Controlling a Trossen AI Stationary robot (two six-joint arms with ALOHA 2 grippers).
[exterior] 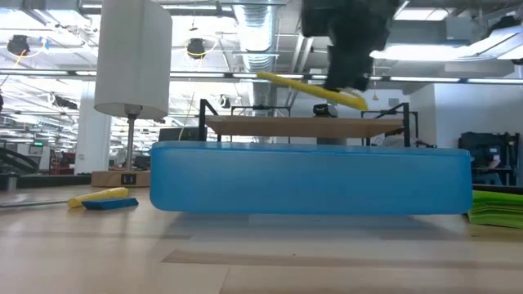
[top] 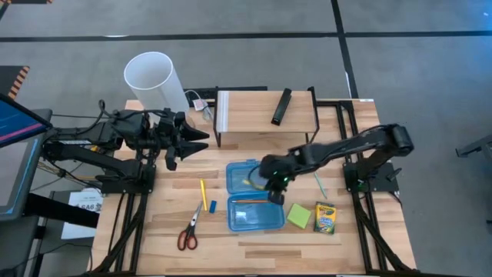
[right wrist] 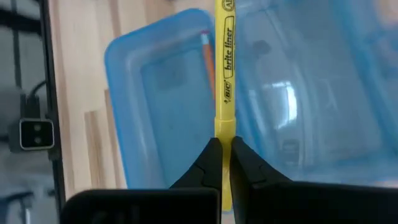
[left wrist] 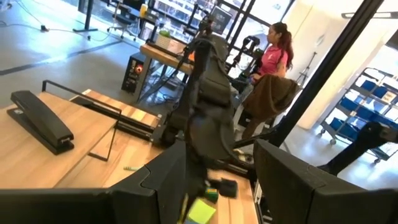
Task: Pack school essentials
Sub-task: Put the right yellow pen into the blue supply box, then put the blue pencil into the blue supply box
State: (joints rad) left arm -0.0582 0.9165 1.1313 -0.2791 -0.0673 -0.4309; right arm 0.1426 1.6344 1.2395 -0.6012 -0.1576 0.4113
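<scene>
An open blue pencil case (top: 254, 208) lies at the table's middle with an orange pencil (right wrist: 208, 56) inside it. My right gripper (top: 269, 183) hangs over the case, shut on a yellow highlighter (right wrist: 224, 68). A yellow pencil (top: 204, 194), a blue eraser (top: 213, 205) and red-handled scissors (top: 188, 232) lie on the table left of the case. A green sticky-note pad (top: 298, 215), a crayon box (top: 325, 218) and a pale green pen (top: 319, 185) lie right of it. My left gripper (top: 201, 142) waits open, raised at the left. My right gripper pinches the yellow highlighter near one end (right wrist: 224, 127) between its two fingertips. The fingers slant down from the table's right side. The highlighter juts out ahead of the fingers, slightly tilted (exterior: 310, 88), lifted clear above the blue case.
A low wooden shelf (top: 265, 108) with a slim black bar (top: 281, 106) stands at the back. A tall white cylinder (top: 157, 77) stands at the back left. A person (left wrist: 273, 56) is in the room beyond the table.
</scene>
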